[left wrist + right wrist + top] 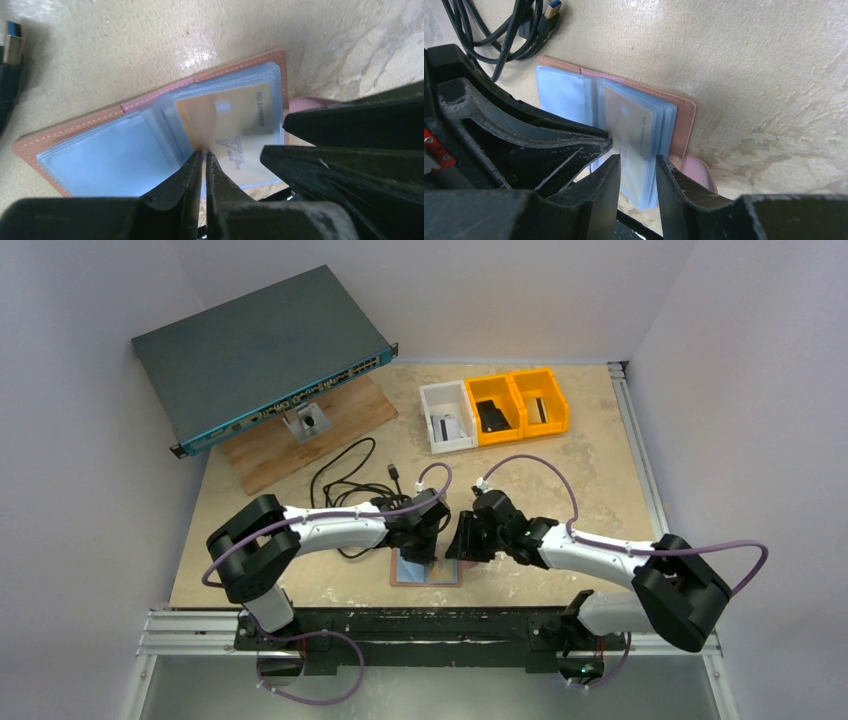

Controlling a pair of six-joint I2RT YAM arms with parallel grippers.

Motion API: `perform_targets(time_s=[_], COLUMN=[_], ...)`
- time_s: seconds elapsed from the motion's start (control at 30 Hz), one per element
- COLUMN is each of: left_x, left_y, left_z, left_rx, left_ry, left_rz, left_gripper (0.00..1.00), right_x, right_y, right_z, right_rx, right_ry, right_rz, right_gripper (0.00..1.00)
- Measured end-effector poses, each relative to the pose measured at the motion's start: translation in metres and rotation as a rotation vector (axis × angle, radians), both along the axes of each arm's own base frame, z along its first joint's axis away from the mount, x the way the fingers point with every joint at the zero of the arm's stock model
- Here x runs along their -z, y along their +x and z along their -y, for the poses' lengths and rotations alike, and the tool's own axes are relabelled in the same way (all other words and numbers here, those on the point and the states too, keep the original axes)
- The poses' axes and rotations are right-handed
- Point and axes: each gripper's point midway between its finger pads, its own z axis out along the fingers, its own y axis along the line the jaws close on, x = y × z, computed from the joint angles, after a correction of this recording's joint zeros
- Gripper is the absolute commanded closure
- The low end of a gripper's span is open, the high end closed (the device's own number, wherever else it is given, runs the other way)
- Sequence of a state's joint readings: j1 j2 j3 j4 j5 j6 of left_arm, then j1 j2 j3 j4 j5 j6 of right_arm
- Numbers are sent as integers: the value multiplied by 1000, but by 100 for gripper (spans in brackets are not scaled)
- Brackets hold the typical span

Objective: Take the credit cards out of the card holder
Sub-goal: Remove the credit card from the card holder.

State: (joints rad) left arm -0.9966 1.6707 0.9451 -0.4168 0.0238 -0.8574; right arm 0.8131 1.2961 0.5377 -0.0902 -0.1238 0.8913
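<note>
The card holder (425, 573) lies open on the table between both arms, its reddish-brown leather rim (75, 130) framing clear pockets. A pale yellowish credit card (235, 125) printed "VIP" sits in a right-hand pocket. My left gripper (205, 156) is shut, with its tips at the fold of the pockets. A thin pale edge shows between them; I cannot tell if it is pinched. My right gripper (638, 167) stands open, its fingers either side of the raised stack of pockets holding a card (631, 130). The pink snap tab (696, 170) lies beside it.
A black USB cable (345, 475) coils just behind the holder, its plug (12, 42) close by. Further back are a wooden board (300, 440), a grey network switch (255, 350), a white bin (447, 415) and orange bins (520, 400).
</note>
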Motion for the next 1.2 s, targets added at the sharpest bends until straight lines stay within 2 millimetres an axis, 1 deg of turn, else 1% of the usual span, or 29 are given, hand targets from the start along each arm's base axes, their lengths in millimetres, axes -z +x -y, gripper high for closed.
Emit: perform_targets(time_s=[0.07, 0.17, 0.27, 0.33, 0.4, 0.5, 0.57, 0.67, 0.83, 1.2], left_x=[-1, -3, -11, -19, -25, -28, -26, -18, -5, -5], left_y=[0, -2, -6, -6, -5, -4, -5, -7, -10, -13], left_z=[-1, 0, 5, 14, 22, 30, 30, 27, 21, 26], left_rx=[16, 55, 108, 138, 154, 179, 186, 199, 219, 233], left_ry=[12, 49, 82, 90, 92, 105, 116, 150, 201, 184], left_rz=[26, 78, 133, 171, 199, 234, 239, 234, 223, 230], left_gripper=[75, 66, 62, 60, 58, 56, 55, 50, 47, 41], right_x=[-3, -16, -30, -34, -33, -23, -17, -12, -8, -6], right_y=[1, 8, 18, 24, 27, 25, 21, 17, 15, 15], right_z=[3, 12, 24, 33, 43, 58, 63, 69, 72, 72], right_rx=[15, 64, 125, 163, 196, 231, 239, 245, 250, 250], right_ry=[0, 11, 26, 27, 20, -6, -20, -33, -41, -44], right_rz=[2, 31, 68, 83, 86, 65, 52, 38, 30, 21], right_gripper=[65, 64, 63, 63, 63, 64, 64, 64, 64, 64])
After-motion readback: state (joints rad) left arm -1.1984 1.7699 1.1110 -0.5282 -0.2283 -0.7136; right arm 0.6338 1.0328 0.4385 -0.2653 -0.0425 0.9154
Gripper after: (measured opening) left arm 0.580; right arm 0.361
